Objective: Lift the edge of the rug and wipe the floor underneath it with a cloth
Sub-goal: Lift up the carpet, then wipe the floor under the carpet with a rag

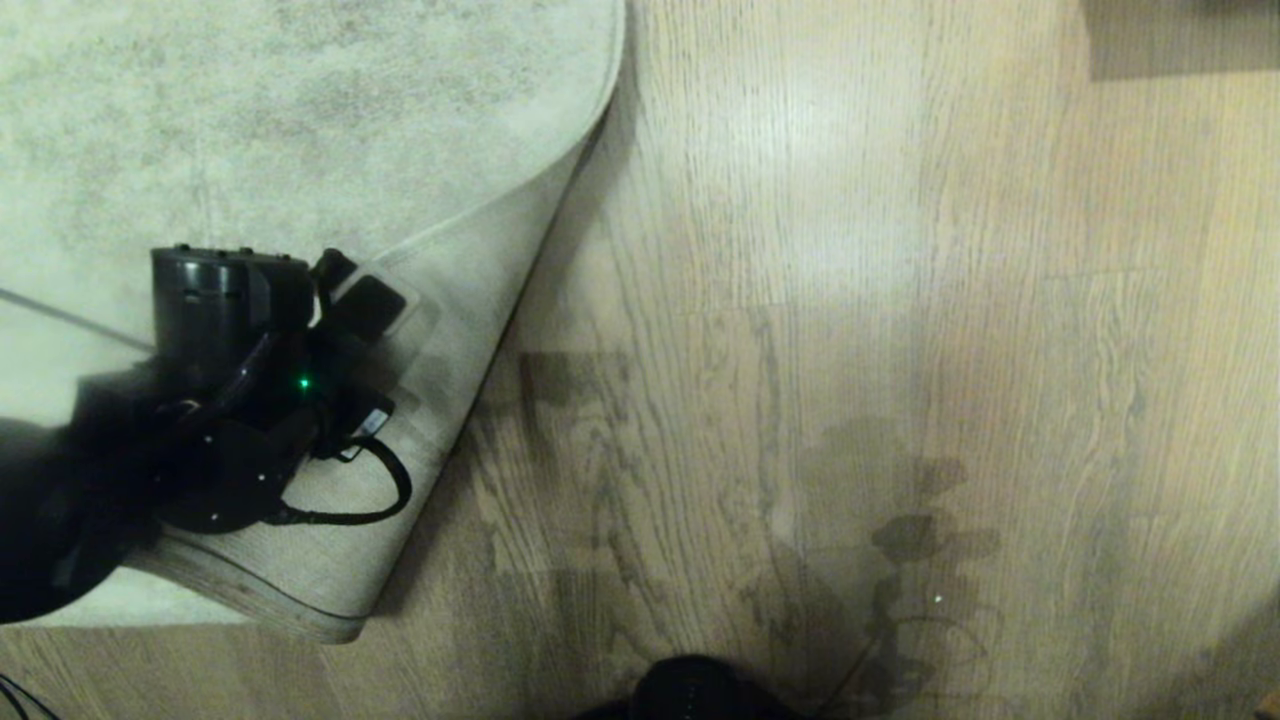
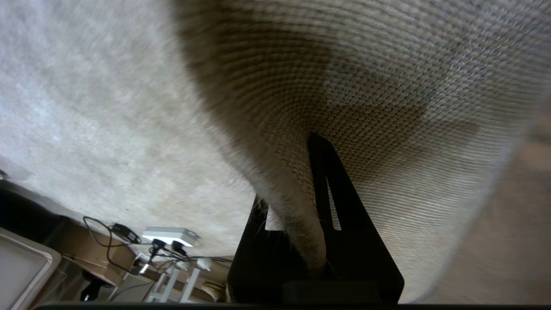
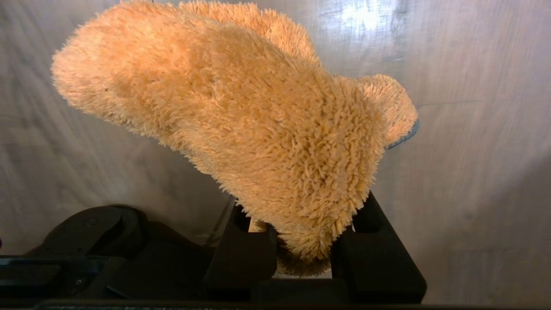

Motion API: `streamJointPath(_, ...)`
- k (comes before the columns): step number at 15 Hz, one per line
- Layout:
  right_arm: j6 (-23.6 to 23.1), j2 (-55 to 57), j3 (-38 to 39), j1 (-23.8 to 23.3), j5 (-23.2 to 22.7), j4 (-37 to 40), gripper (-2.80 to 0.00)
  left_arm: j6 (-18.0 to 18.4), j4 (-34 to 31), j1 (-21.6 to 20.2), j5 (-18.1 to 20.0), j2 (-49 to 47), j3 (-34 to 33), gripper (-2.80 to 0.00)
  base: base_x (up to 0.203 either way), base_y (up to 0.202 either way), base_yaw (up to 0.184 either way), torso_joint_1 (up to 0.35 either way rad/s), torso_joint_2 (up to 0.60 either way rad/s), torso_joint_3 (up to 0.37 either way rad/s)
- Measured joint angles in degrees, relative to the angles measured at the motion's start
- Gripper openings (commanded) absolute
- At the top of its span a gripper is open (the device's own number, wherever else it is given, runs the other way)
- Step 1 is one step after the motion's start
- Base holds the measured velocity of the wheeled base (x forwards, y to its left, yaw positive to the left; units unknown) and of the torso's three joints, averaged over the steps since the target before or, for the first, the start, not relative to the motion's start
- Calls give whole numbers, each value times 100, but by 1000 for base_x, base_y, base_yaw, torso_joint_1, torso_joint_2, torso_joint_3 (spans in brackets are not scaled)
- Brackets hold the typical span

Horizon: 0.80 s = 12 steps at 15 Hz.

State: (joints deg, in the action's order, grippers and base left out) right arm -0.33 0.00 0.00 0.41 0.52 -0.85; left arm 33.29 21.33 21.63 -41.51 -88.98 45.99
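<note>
the left gripper [image 2: 310, 206] is clamped on the rug edge [image 2: 297, 202], one dark finger [image 2: 331, 189] lying flat against the woven backing and the other hidden behind the pile side. in the head view the left arm reaches in from the left side and the gripper's black body [image 1: 260, 330] sits over the folded-back corner of the rug [image 1: 300, 120]. the corner is peeled up and turned over, so the lighter backing [image 1: 470, 300] faces upward as a long diagonal flap whose border runs from the top centre of the view down to a rounded fold near the bottom left. a shadowed gap shows between that lifted border and the floor [image 1: 900, 300] just beside it.

the right gripper [image 3: 303, 258] is closed on the cloth [image 3: 241, 116], a fluffy orange-yellow rag pinched at one end between the two black fingers [image 3: 379, 254], the rest standing free above the planks with a thin teal rim at its far tip. this gripper is outside the head view.

right of the rug the wood planks lie bare across most of the head view, with a bright sheen near the top and arm shadows lower down. in the left wrist view a white power strip [image 2: 170, 234] and cables [image 2: 112, 228] lie beyond the rug's far border.
</note>
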Motion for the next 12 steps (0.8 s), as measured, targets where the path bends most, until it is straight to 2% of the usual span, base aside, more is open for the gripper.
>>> streamJointPath(4,2,0,0,-1,0,4,-280,-35,0,-11,-9,1,5,-280,0,164,-1,1,3,1)
streamJointPath(7,0,0,0,0,-1,1,-280,-159,-21,-18,-41,4,1,-280,0,0,0,0,0,0)
streamJointPath(12,0,0,0,0,0,1,-280,-169,-28,-18,-49,1,-12,-280,0,0,0,0,0,0)
